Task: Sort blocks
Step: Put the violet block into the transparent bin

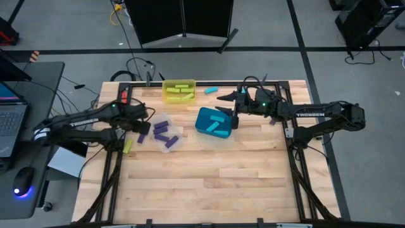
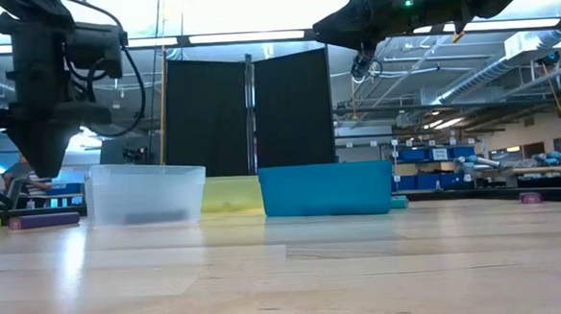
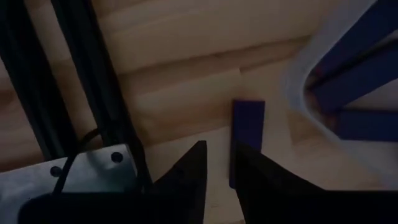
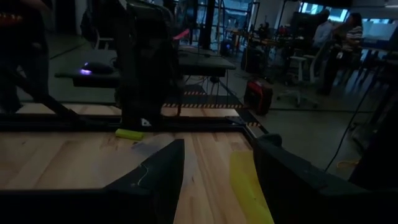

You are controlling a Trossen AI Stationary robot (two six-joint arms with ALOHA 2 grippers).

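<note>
A purple block (image 3: 247, 124) lies flat on the table beside the clear bin (image 1: 167, 135), which holds more purple blocks. My left gripper (image 3: 219, 155) points down just above this block (image 2: 43, 220), clear of it, its fingers open by a narrow gap. A yellow-green block (image 1: 128, 145) lies nearby. My right gripper (image 1: 221, 98) hangs level and open, holding nothing, between the yellow bin (image 1: 179, 90) and the teal bin (image 1: 215, 122). A cyan block (image 1: 211, 90) lies on the table by the yellow bin.
The yellow bin holds yellow-green blocks and the teal bin holds cyan ones. The three bins stand in the table's far half. A purple block (image 2: 531, 198) lies at the far right. Bare wood (image 1: 209, 183) fills the near half. Black frame rails (image 1: 288, 136) run along the table's sides.
</note>
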